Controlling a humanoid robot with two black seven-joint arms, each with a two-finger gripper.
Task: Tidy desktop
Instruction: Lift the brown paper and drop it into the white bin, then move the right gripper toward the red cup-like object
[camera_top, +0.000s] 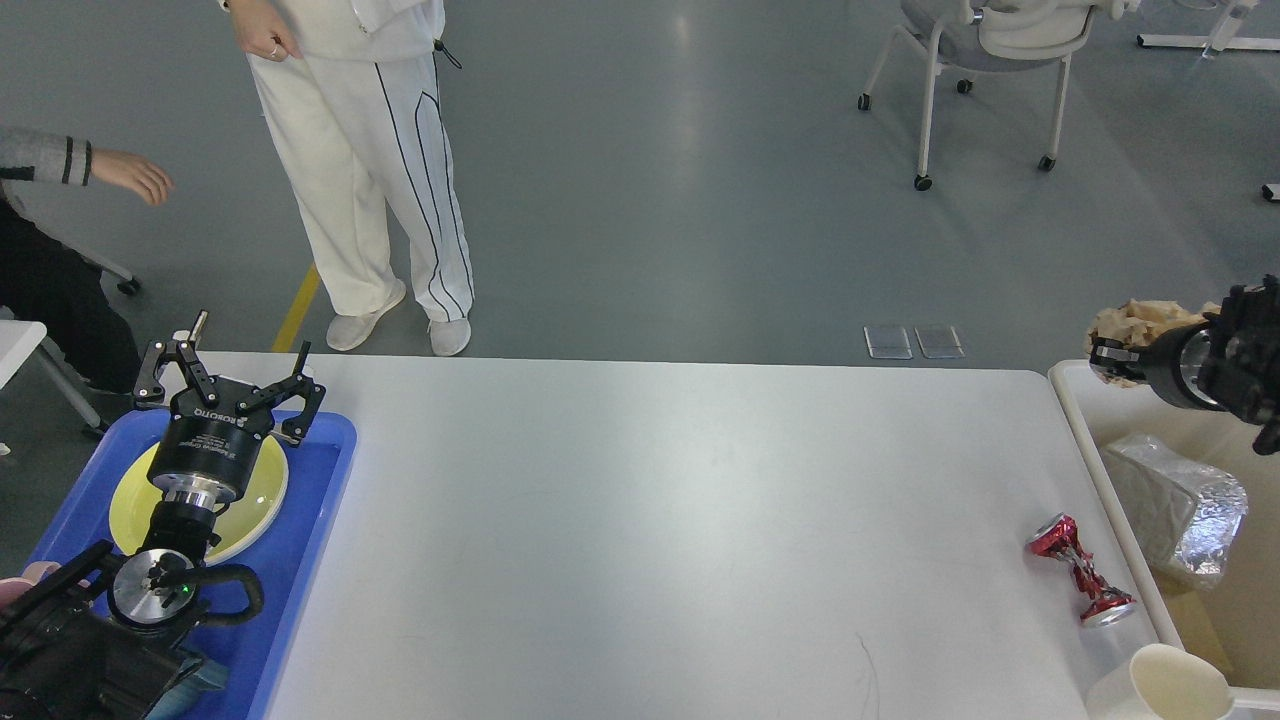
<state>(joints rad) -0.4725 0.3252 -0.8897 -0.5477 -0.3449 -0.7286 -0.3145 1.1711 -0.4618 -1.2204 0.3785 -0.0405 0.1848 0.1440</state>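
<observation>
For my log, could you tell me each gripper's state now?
Left gripper: open, empty, above the yellow plate.
Right gripper: closed on crumpled brown paper.
</observation>
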